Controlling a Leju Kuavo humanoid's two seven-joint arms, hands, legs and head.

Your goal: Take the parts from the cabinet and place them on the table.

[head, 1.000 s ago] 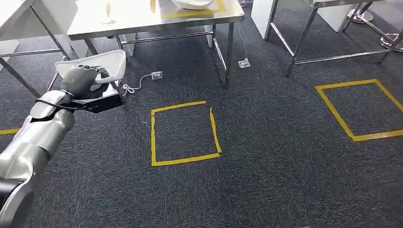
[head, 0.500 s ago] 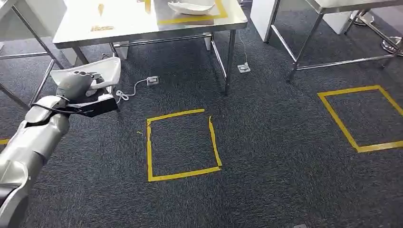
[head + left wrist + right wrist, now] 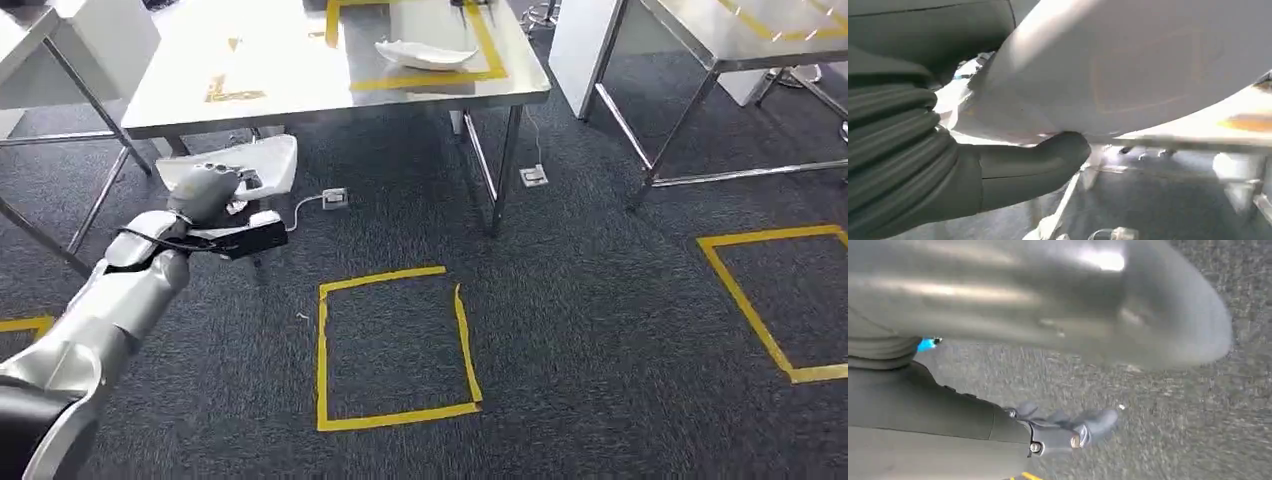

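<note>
Here the left hand (image 3: 205, 190) grips a white part (image 3: 240, 160) near the table (image 3: 300, 85).

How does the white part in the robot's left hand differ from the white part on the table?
The held part is gripped by the left hand in the air, in front of the table; the table part lies free on the steel top. The table part sits inside a yellow tape frame; the held part is over the carpet. The held part looks larger, but it is nearer the camera. Both are white, thin and curved.
</note>
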